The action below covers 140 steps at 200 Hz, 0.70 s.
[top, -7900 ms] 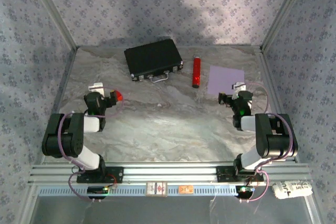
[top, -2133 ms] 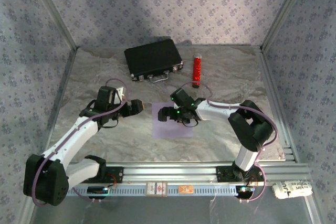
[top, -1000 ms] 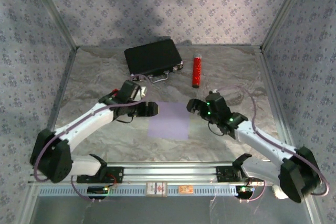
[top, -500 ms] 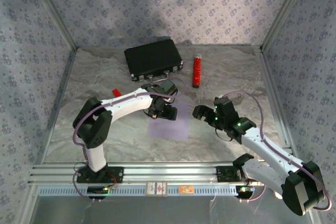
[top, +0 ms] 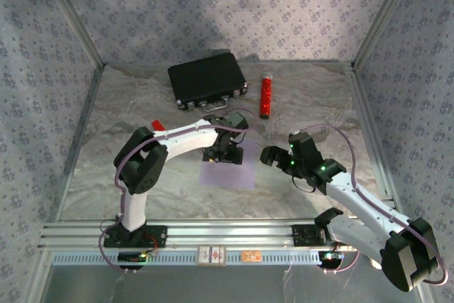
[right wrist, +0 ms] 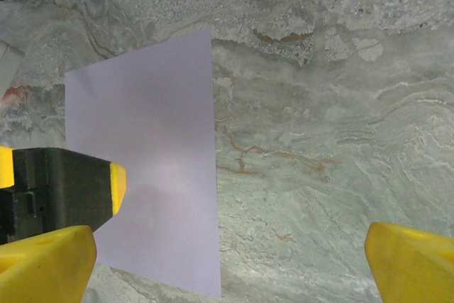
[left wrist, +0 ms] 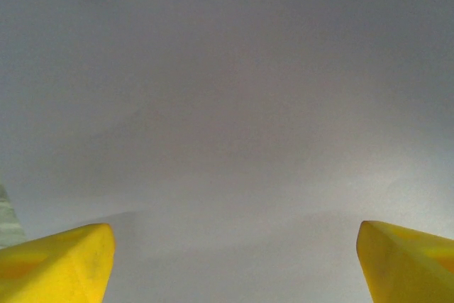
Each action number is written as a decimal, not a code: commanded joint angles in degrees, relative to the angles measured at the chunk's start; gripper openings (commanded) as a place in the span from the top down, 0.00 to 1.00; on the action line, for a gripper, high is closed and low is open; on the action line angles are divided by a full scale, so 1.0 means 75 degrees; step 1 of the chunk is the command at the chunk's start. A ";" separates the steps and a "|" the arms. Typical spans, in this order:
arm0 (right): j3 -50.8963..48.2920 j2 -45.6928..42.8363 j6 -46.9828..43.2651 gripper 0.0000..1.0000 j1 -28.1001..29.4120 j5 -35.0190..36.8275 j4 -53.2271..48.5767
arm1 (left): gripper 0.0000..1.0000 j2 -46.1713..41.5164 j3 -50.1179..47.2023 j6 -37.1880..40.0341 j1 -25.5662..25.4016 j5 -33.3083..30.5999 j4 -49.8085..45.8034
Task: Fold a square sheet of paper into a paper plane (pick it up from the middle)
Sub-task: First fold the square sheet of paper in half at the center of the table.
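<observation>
The square sheet of paper lies flat on the marble table, pale lilac and uncreased. My left gripper hangs over the sheet's middle, pointing down. In the left wrist view its yellow fingertips stand wide apart low over the paper, open with nothing between them. My right gripper sits just right of the sheet, open. In the right wrist view the paper lies left of centre, the right gripper is over bare marble, and the left gripper's black finger with its yellow pad is on the sheet.
A black case lies at the back, a red cylinder to its right. A small red block sits behind the left arm. Patterned walls with metal posts close in the table on three sides.
Within the last second my left arm swung in from the sheet's left edge to above the sheet and its jaws widened a little. The right gripper drifted slightly right, staying open.
</observation>
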 commanded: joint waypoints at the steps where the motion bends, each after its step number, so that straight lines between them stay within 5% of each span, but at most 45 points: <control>1: 0.0093 0.0060 -0.0276 0.01 -0.0068 -0.0099 -0.0340 | 0.12 0.0172 0.0309 -0.0412 -0.0081 -0.0235 -0.0225; 140: 0.0363 0.0451 -0.0567 0.01 -0.0078 -0.0310 -0.0501 | 0.12 0.0747 0.0741 -0.0333 -0.0163 -0.0409 -0.0512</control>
